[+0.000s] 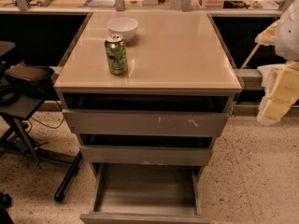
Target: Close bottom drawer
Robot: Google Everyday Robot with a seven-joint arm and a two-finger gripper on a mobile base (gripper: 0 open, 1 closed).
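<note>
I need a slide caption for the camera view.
Bottom drawer pulled far out; gripper at right edge, apart from it.

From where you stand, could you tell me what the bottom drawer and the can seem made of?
Bottom drawer: probably matte grey laminate or painted board; dull, flat floor. Can: metal; shiny rim, glossy green print. Gripper: right of cabinet.

Crops the bottom drawer [145, 190] along its front strip at the lower edge. Cuts off the gripper [276, 99] at the right edge, beside the cabinet top [187, 55]. Hides the insides of both upper drawers [145, 123] in shadow. Leaves the can [116, 54] label unreadable.
</note>
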